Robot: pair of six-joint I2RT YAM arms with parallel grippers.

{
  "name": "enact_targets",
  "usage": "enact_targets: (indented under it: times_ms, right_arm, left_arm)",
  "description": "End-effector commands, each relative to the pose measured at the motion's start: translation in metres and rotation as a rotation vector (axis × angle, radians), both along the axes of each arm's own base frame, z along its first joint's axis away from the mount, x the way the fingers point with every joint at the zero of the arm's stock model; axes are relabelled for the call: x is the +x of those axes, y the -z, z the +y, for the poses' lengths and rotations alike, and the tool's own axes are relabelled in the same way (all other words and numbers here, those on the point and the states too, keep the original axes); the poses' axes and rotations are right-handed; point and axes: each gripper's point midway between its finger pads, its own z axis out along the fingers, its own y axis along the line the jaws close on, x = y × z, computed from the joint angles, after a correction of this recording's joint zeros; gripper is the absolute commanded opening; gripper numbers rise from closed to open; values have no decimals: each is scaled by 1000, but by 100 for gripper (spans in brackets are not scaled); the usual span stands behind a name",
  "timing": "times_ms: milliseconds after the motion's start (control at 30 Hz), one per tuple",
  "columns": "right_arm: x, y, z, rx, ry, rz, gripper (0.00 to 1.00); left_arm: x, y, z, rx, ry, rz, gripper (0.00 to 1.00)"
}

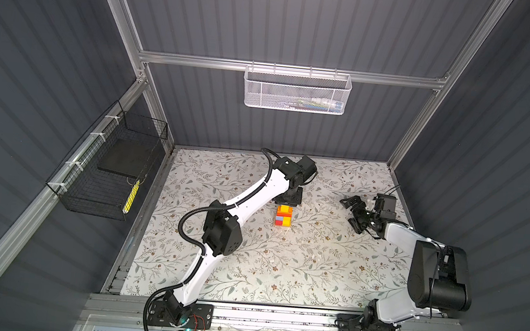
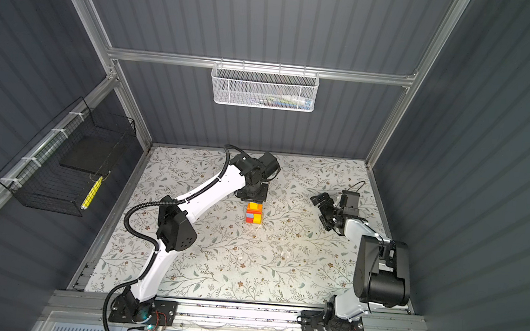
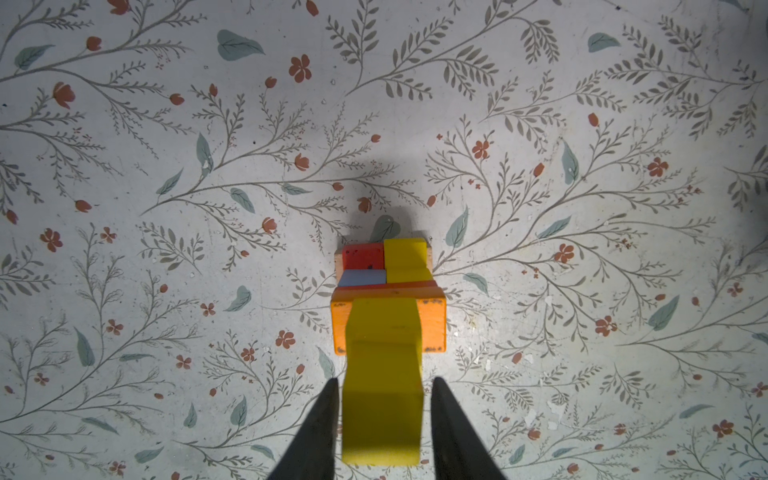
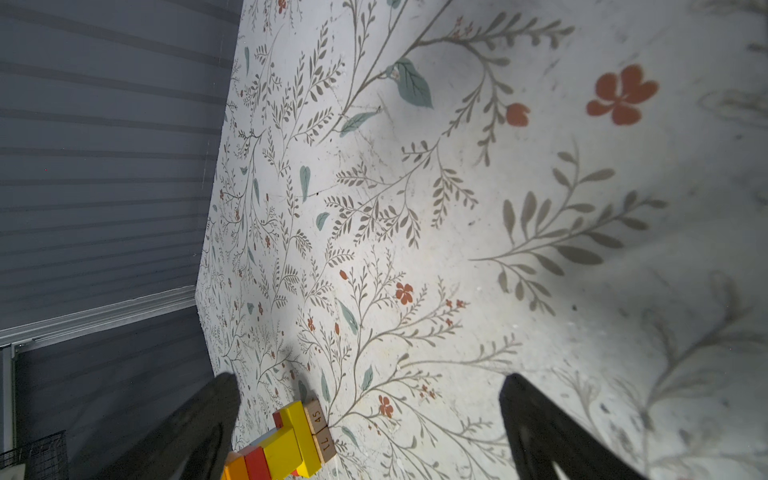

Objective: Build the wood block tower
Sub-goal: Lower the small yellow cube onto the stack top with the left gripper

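**Top views.** In both top views the tower stands mid-table, directly under the fingers of my left gripper. My right gripper hangs well apart from it, fingers spread wide with nothing between them. I see no loose block on the floral table, so I judge the build all but finished. A white mesh basket and a black wire basket hang on the walls, away from both arms.

**Left wrist view.** The top yellow block sits between the fingers, resting on an orange brick. A narrow gap shows beside one finger, so I read the fingers as slightly parted, not pinching. What remains is a straight lift away without brushing the block.

**Right wrist view.** The tower shows low in the frame beside the left finger, partly hidden by it. Tan numbered blocks form its base. Nothing stands in the way.
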Motion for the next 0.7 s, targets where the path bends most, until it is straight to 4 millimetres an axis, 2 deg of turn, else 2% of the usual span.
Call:
enact_targets:
  times_ms: [0,267,667]
  right_arm:
    - [7,-7,1,2,-8,-24,99]
    - [7,-8,1,-1,-8,-25,99]
    - [7,-6,1,-2,-8,-19,99]
  left_arm:
    - [1,0,-1,1,-13,-3,38]
    - [2,-5,-1,-8,-20,-15,32]
    - [4,-6,-1,-12,-28,-20,30]
